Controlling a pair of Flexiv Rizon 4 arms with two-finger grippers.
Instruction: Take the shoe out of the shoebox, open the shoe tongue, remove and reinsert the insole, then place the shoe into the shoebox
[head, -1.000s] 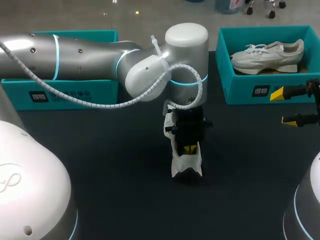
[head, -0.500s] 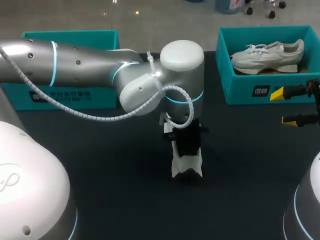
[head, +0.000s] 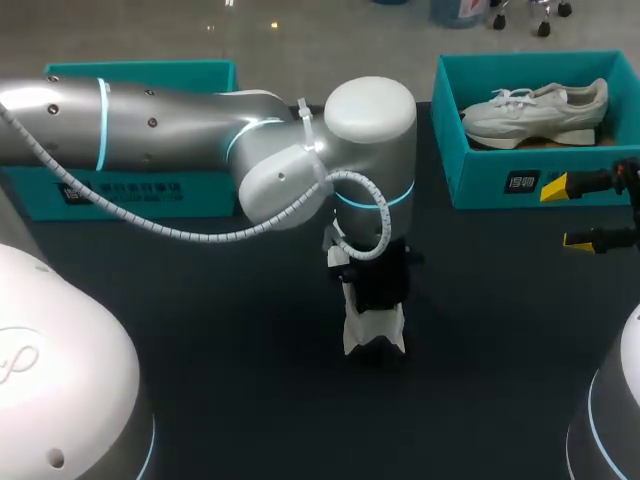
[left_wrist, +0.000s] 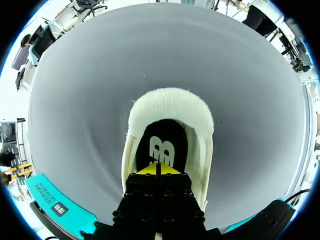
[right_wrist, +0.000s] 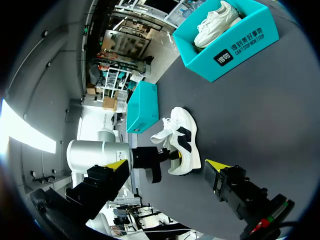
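Now, with the shoe (head: 374, 330) centred on the tabletop (head: 200, 330) and my left claw (left_wrist: 158, 169) pressed together over the insole (left_wrist: 162, 147), I'd stay low, pushing it in toward the toe; right claw (head: 566, 213) hangs spread apart near the right edge.

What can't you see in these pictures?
- White sneaker on the table: head view, silver left arm covers most of it.
- Its front: left wrist view, black left end effector covers it.
- Teal cardboard shoebox at the left: head view, that arm hides its inside.
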